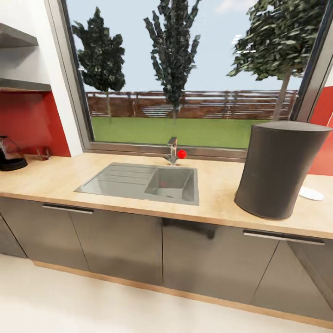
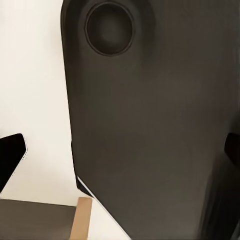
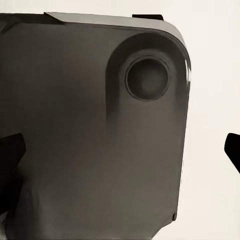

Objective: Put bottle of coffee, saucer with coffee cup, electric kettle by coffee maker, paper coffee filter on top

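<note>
The head view looked over a wooden desk set under a wide window, with the steel sink sunk into its middle. I take the sink as my landmark.

Directly behind the sink stood a faucet, and just beside the faucet sat a small red ball. Well off to the left of the sink, at the far end of the desk against the red wall panel, stood a dark appliance with a glass body, most likely the electric kettle, cut by the picture's edge. Above it hung two grey shelves. Between that appliance and the sink, close to the wall, lay a small reddish item too small to identify.

To the right of the sink rose a large dark cylinder, upright on the desk. Just beyond it, farther from the sink, a flat white disc peeked out, probably the saucer.

Below the sink ran dark cabinet doors with bar handles, over a pale floor.

Each wrist view looked at a dark robot body panel with a round recess, over the pale floor. In both, only dark finger tips showed at the edges, spread wide apart with nothing between them, so both pairs of jaws were released.
</note>
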You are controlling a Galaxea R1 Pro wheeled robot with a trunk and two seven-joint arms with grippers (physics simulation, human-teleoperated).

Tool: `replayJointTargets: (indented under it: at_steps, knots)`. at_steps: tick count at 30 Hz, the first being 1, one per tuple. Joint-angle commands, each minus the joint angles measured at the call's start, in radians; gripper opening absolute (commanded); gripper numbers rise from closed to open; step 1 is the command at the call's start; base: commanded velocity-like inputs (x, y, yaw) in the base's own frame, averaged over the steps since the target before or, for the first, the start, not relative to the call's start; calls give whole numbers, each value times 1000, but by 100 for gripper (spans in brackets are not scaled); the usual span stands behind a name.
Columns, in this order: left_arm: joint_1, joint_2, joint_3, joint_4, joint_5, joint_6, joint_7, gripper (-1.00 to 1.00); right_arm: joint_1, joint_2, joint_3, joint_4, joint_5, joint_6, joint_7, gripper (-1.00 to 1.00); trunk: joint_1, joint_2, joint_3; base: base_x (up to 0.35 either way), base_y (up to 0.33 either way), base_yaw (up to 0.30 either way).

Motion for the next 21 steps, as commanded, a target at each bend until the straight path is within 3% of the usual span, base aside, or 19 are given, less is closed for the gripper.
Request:
replayJointTargets:
  at_steps: [1, 16, 21]
  knots:
    - [0, 0, 0, -1, 0, -1, 0, 100, 0, 0, 0, 0, 0, -1, 0, 100, 0, 0, -2, 241, 227, 216]
    - [0, 0, 0, -22, 1, -3, 0, 100, 0, 1, 0, 0, 1, -1, 0, 100, 0, 0, -17, 239, 247, 216]
    - [1, 0, 3, -22, 1, -87, 0, 100, 0, 3, 1, 0, 0, -1, 2, 100, 0, 0, -22, 195, 282, 214]
